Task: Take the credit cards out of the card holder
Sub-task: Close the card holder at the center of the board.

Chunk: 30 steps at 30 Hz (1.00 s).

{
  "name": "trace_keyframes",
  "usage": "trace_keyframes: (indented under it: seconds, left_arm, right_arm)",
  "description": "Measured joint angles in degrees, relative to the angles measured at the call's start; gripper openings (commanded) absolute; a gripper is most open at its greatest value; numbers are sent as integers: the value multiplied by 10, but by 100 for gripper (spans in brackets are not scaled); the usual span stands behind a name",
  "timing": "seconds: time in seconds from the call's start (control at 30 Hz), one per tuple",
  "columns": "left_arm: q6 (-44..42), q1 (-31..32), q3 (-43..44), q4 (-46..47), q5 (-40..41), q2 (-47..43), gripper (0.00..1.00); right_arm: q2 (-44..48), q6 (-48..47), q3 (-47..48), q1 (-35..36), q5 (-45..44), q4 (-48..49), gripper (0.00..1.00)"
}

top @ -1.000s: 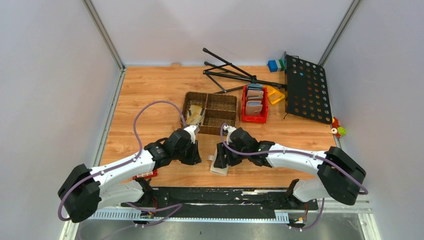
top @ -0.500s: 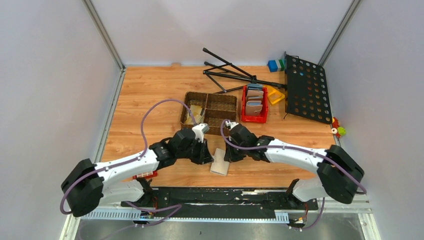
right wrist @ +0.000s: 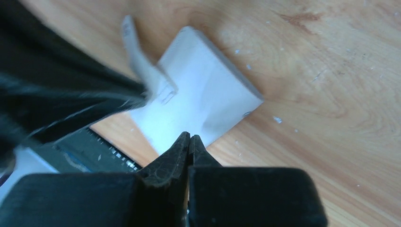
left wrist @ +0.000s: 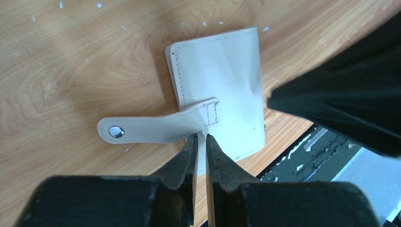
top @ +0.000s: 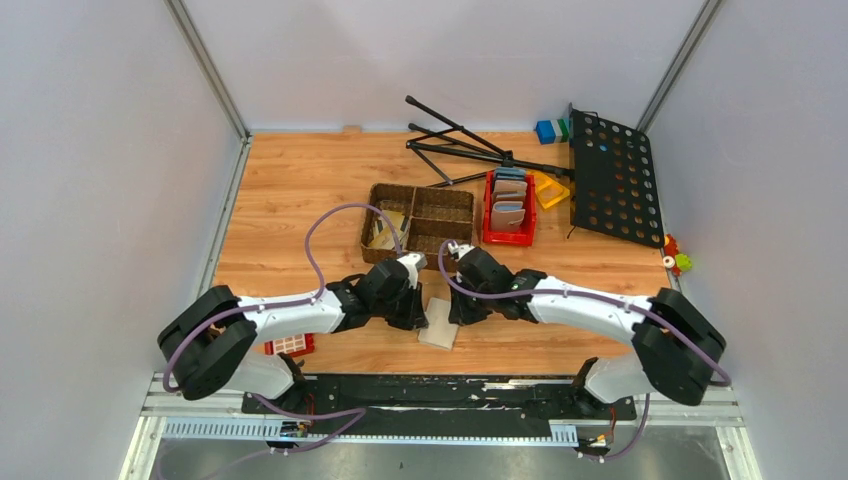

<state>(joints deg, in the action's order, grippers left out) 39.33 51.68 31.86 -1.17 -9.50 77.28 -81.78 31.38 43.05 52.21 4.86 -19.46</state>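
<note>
The beige card holder (top: 438,326) lies folded shut on the wood near the table's front edge. In the left wrist view its strap tab (left wrist: 156,126), with a metal snap, lies flat to the left of the card holder (left wrist: 222,80). My left gripper (left wrist: 201,138) has its tips at the holder's near edge just below the strap, jaws a narrow slit apart and nothing gripped. My right gripper (right wrist: 189,136) is shut and empty, its tips over the holder's (right wrist: 203,99) opposite edge. Tan and whitish credit cards (top: 386,228) lie in the basket; none show at the holder.
The brown woven basket (top: 440,214) stands just behind both grippers. A red bin (top: 509,236) of other wallets sits to its right. A black folding stand (top: 470,150) and a perforated black panel (top: 612,178) lie farther back. A black strip (top: 440,385) runs along the front edge.
My left gripper has moved a little right and down from over the wood in front of the basket to the holder's left edge. My right gripper has closed and drawn back to the holder's right side.
</note>
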Motion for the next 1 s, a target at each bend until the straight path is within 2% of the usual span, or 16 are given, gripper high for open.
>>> trace_keyframes:
  seconds: [0.17,0.27,0.6,0.77,0.9,1.0]
  left_arm:
    - [0,0,9,10,7,24,17]
    - [0,0,9,14,9,31,16]
    - [4,0,9,19,10,33,16]
    - [4,0,9,18,11,22,16]
    - [4,0,9,6,17,-10,17]
    - [1,0,10,-21,35,-51,22]
  right_arm:
    - [76,-14,-15,17,27,0,0]
    - [86,-16,-21,30,36,1,0]
    - [-38,-17,3,51,8,-65,0]
    - [-47,-21,24,59,-16,-81,0]
    - [-3,-24,21,60,-29,-89,0]
    - [64,-27,18,61,-52,-92,0]
